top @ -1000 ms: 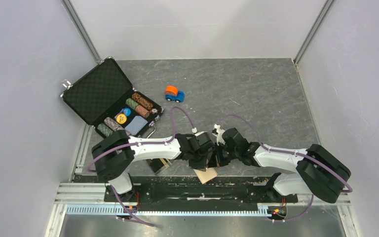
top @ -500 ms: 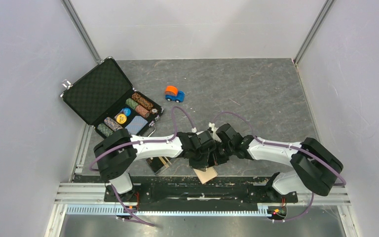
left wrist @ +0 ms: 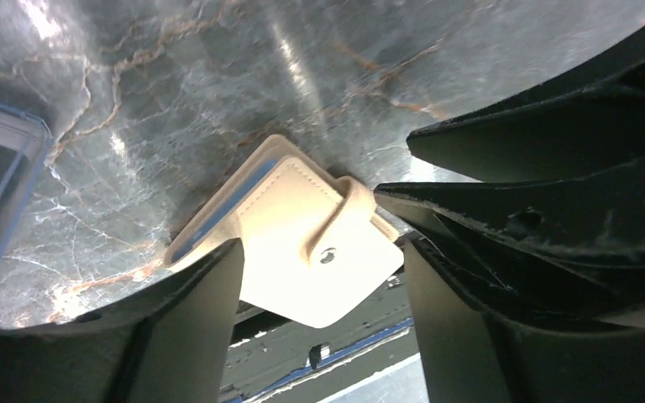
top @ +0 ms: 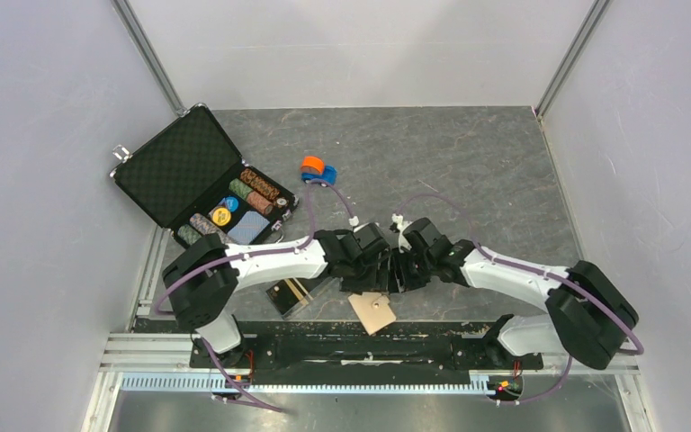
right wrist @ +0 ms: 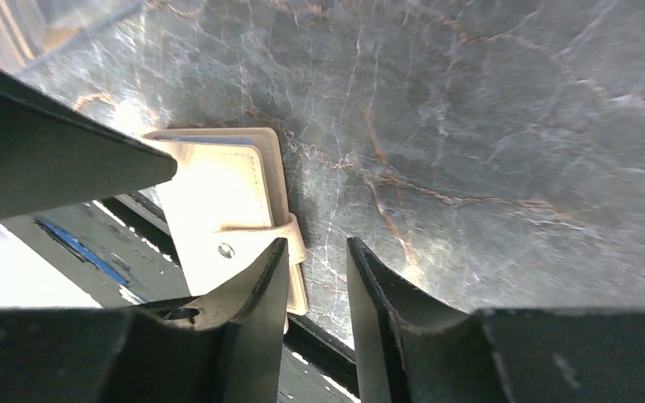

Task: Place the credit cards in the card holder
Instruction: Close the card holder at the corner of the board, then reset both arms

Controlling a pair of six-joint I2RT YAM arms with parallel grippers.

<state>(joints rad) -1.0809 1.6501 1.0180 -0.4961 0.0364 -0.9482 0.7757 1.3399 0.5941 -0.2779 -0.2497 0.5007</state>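
The card holder (top: 373, 312), a beige wallet, lies folded with its snap tab over the top, at the table's near edge. It juts a little past that edge. A light blue credit card edge (left wrist: 218, 210) shows inside its fold, and again as a thin blue line (right wrist: 210, 138) in the right wrist view. My left gripper (top: 371, 274) (left wrist: 319, 269) hangs open above the holder (left wrist: 302, 243), touching nothing. My right gripper (top: 402, 273) (right wrist: 315, 269) is beside it, its jaws a narrow gap apart with only bare table between them, next to the holder's (right wrist: 218, 201) tab side. No other credit cards are in view.
A clear plastic box (top: 290, 295) with something tan inside stands left of the holder. An open black case (top: 175, 166) of poker chips (top: 259, 189) sits at the back left. A small orange and blue toy car (top: 317, 168) is behind the arms. The black rail (top: 324, 346) runs along the near edge.
Both grippers have opened and let go of the card holder. It now lies flat and more exposed at the near edge. Both wrists have drawn back slightly from it.
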